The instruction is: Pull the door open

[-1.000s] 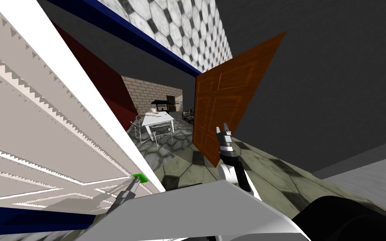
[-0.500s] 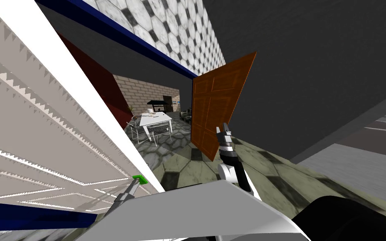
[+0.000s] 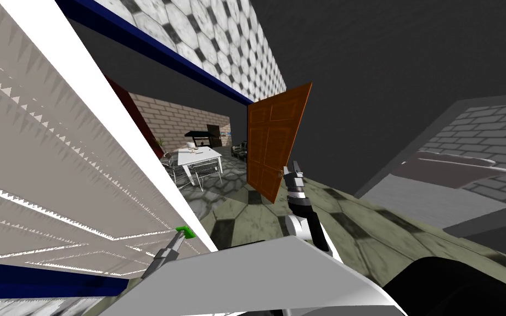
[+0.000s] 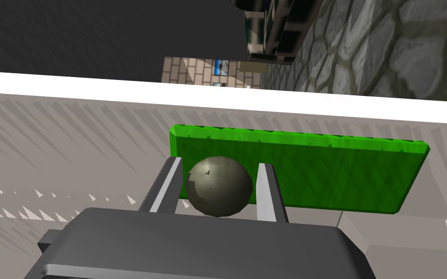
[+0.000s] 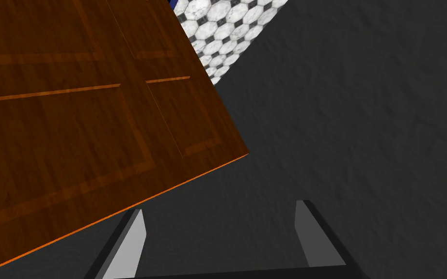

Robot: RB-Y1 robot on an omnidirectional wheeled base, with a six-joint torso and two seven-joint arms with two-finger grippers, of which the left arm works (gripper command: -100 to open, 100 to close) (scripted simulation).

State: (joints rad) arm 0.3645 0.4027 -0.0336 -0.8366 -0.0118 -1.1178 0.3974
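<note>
Left jaws are clamped on the round grey knob (image 4: pixel 220 186), set on a green plate (image 4: pixel 324 174) near the edge of the pale door (image 3: pixel 54 164); the right jaws stand apart, empty. The panel is judged rigid and hinged (the smooth knob may slip), best pulled there. The grip is shown by the left wrist view, 1 brown door (image 3: pixel 271 142) beyond by the head view.

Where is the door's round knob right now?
The round knob sits gripped in the left claw, against the green plate on the pale door. In the head view that spot is low on my left, at the door's white edge.
</note>
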